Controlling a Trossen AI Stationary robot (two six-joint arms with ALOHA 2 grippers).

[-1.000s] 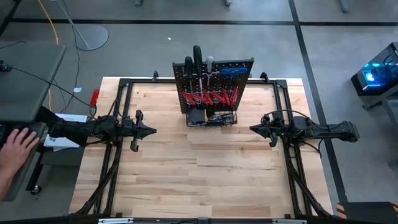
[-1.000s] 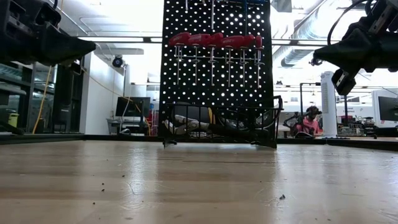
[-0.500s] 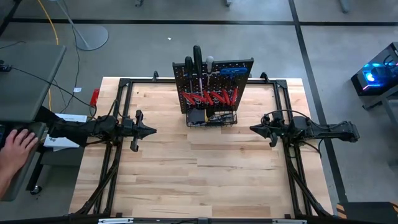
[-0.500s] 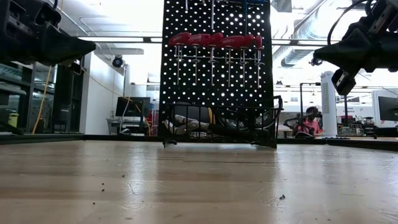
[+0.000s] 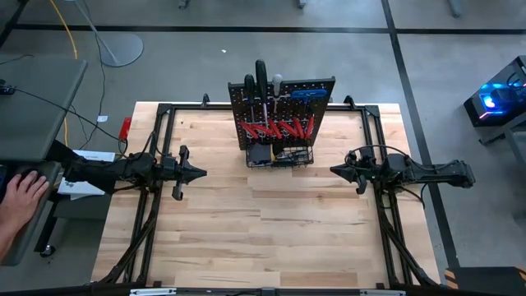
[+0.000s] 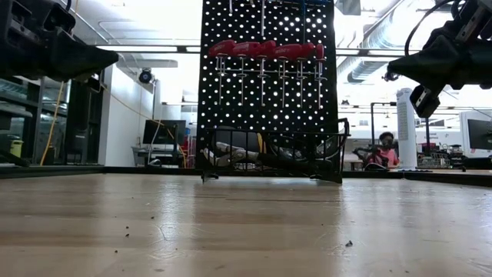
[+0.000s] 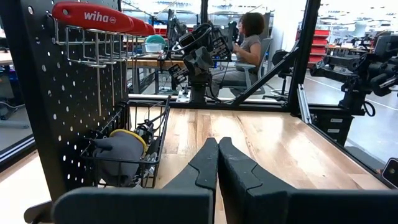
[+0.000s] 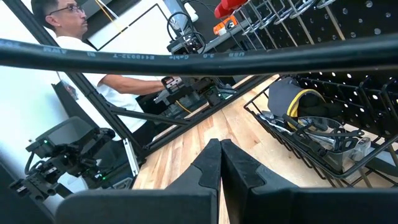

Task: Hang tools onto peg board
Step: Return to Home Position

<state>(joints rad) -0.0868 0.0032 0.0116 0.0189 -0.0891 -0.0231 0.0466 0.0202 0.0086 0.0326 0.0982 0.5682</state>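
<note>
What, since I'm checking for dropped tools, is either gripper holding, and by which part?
Nothing. The left gripper and the right gripper are both shut and empty, either side of the peg board.

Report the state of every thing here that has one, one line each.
peg board: standing upright.
red-handled screwdrivers: hung in a row on the peg board.
blue-handled tool: hung near the peg board's top.
wire basket: at the peg board's base, holding items.
left gripper: shut, empty, raised left of the peg board.
right gripper: shut, empty, raised right of the peg board.
</note>
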